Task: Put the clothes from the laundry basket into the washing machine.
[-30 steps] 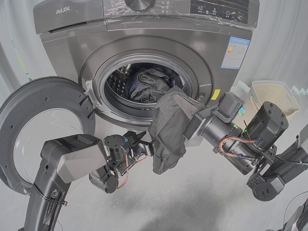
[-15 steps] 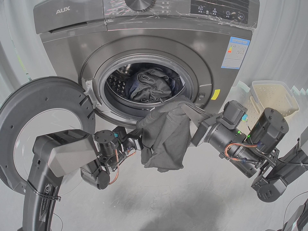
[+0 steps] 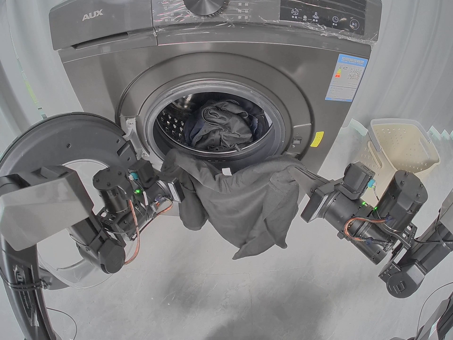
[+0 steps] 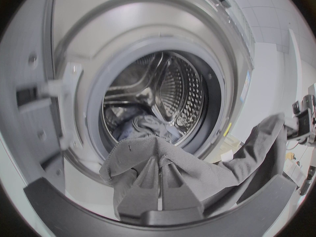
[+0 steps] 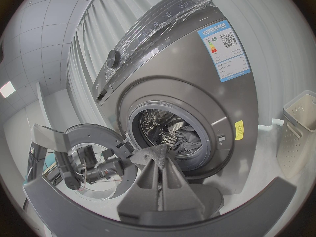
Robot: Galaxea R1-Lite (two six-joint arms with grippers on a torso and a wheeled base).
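Found left pincer and right pincer each clamped on an edge of the dark grey garment, arms spread low before the washing machine opening. Saw cloth stretched between them, sagging below the rim. Noted it hanging bunched from right pincer a second earlier.

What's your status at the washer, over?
Left gripper and right gripper both shut on the dark garment, spread between them before the drum opening. Door open wide. Clothes in drum, not blocking.
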